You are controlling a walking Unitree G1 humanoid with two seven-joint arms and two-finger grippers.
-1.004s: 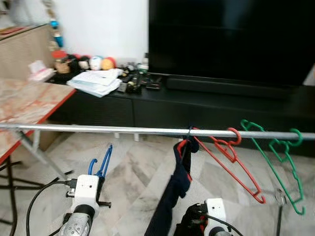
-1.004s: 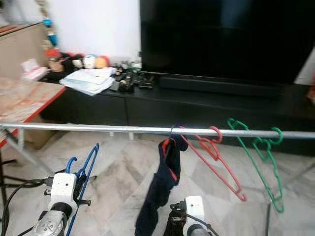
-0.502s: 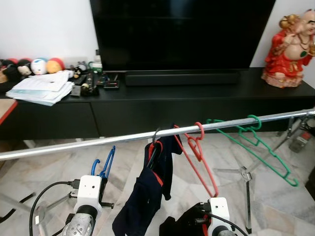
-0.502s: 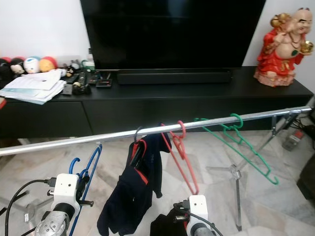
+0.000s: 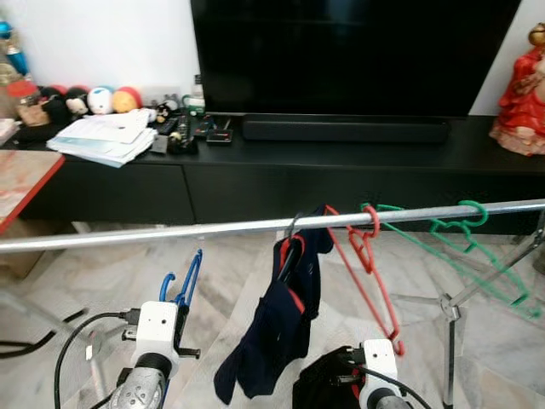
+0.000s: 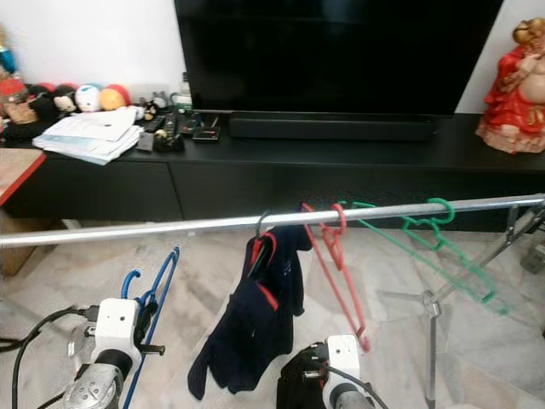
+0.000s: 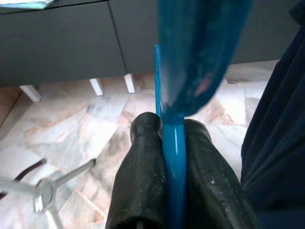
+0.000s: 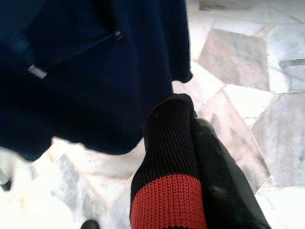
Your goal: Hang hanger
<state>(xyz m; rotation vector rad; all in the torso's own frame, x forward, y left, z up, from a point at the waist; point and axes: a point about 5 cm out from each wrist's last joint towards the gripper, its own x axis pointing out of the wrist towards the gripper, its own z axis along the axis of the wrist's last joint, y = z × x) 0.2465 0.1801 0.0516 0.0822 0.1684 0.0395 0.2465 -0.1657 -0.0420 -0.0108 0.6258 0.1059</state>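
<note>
Now the left gripper (image 7: 174, 143) is clamped narrow on the blue hanger (image 5: 180, 285), hook up, just below the metal rail (image 5: 170, 233). Risk: the hook could clip the rail's underside and twist in the grip. Further right, the right gripper (image 8: 190, 143) pinches a black knit with a red band (image 8: 169, 191) beneath the navy garment (image 5: 277, 328). No readable writing anywhere.

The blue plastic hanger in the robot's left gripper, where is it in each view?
Left eye view: blue plastic hanger, lower left, below the silver metal rail.
Right eye view, lower left, below the rail.
Left wrist view, clamped between the left gripper fingers.
Shared landmark: dark navy garment.
</note>
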